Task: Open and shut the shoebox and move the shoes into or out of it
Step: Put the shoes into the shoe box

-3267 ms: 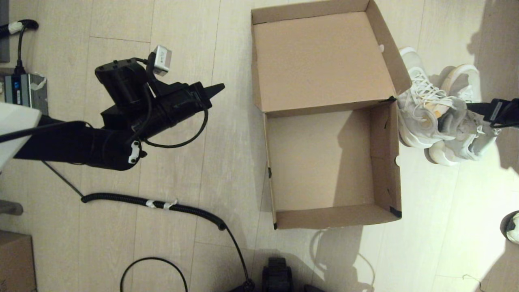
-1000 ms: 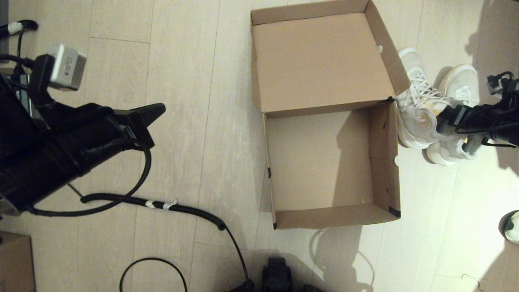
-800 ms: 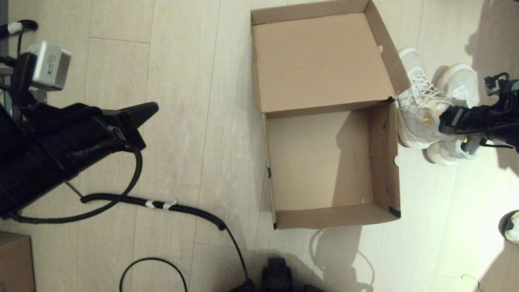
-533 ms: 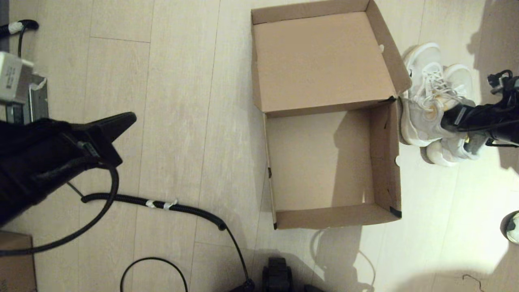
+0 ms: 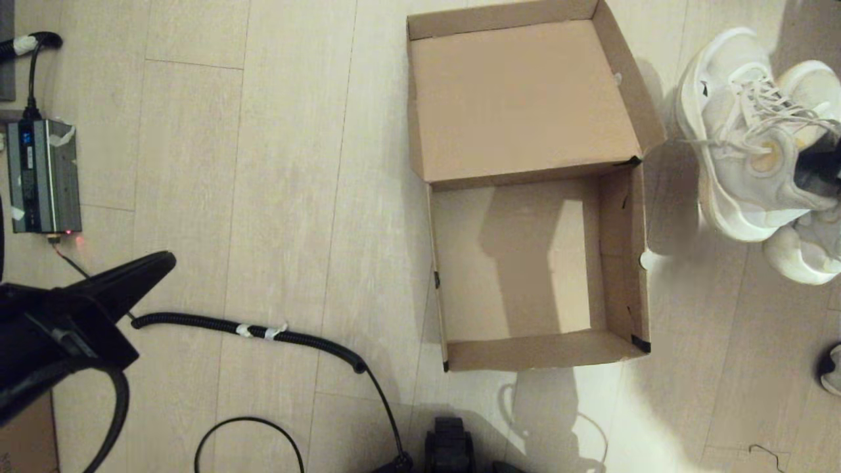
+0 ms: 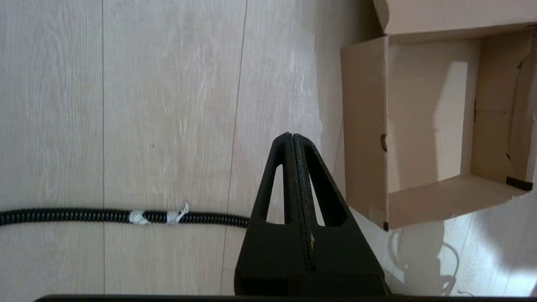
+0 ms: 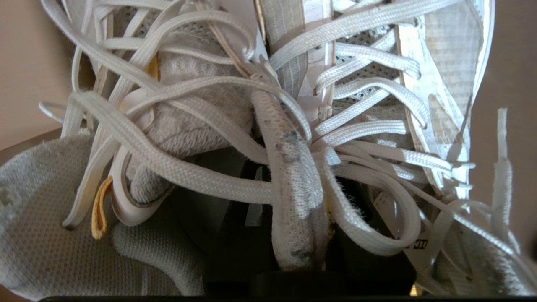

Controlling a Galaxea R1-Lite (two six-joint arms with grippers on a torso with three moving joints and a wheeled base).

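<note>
Nearest the robot base, a black ribbed cable (image 5: 250,330) with white tape wraps runs across the pale wood-plank floor (image 5: 263,164); the left wrist view shows it too (image 6: 126,217). A thinner black wire loop (image 5: 246,433) lies closer in.

Left gripper (image 5: 158,266), black and wedge-shaped, is held well above the floor at the robot's left, well apart from the box. In the left wrist view its two fingers are pressed flat together with nothing between them (image 6: 292,142). Arm idle there.

Centre: the large brown cardboard shoebox (image 5: 539,355) stands on the floor, lid (image 5: 519,98) hinged back and open on the far side. Inside is bare cardboard. Dark tape patches at the near right corner and at the hinge corner. The left wrist view shows the same box (image 6: 365,126) from its left wall, interior partly lit.

Right of the box, toward the far side: the pair of white low-top sneakers with white laces and grey mesh uppers (image 5: 755,151), held together off to the right of the lid, outside the box. Right gripper (image 5: 818,172) shows only as a dark patch among the collars. In the right wrist view the dark fingers (image 7: 235,251) clamp the shoe collars (image 7: 289,188), laces draped over them, a yellow-orange tag to one side.

Far left on the floor: a grey metal power unit (image 5: 41,176) with a small red light.
</note>
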